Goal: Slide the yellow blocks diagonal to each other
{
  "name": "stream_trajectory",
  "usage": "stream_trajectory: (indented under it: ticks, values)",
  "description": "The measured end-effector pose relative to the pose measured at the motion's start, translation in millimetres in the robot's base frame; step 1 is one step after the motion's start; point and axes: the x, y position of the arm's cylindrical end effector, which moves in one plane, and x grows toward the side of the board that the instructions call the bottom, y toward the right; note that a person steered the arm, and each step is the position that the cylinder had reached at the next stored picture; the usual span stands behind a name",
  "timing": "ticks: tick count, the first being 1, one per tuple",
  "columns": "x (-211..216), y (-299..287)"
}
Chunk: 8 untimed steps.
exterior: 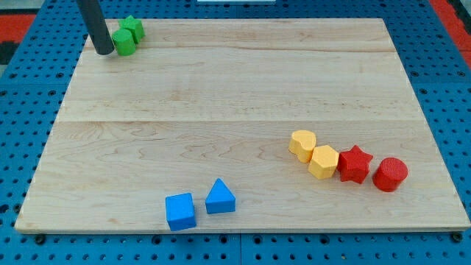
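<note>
Tool first: my tip (105,52) is a plain dark rod end with nothing to open or close, and it grips nothing. It rests on the surface (221,110) far off at about 10 o'clock, touching or just beside the left edge of the nearer green block.

Nearest the view's bottom, at about 7 o'clock, sit a blue cube (180,211) and a blue triangle (220,197) just to its right, close together but apart.

Farther up, at about 4 o'clock, four blocks form a line slanting down to the right. The yellow heart-shaped block (302,144) leads it, and the yellow hexagon-like block (323,162) touches it on its lower right, so the two yellows already lie on a slant. The red star (354,164) presses against the hexagon-like block's right side, crowding it there. The red cylinder (389,174) stands just beside the star.

Farthest away, by my tip, a green block (124,42) and a second green block (132,28) touch each other; the nearer is a cylinder, the other a star.
</note>
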Motion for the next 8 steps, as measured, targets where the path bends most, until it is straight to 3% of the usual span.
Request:
stream_trajectory:
  ticks: [2,3,5,7,8]
  values:
    - [5.4,6.1]
    - [49.0,50.3]
    - [144.9,81.1]
    - [143.0,109.4]
    - [168.2,119.7]
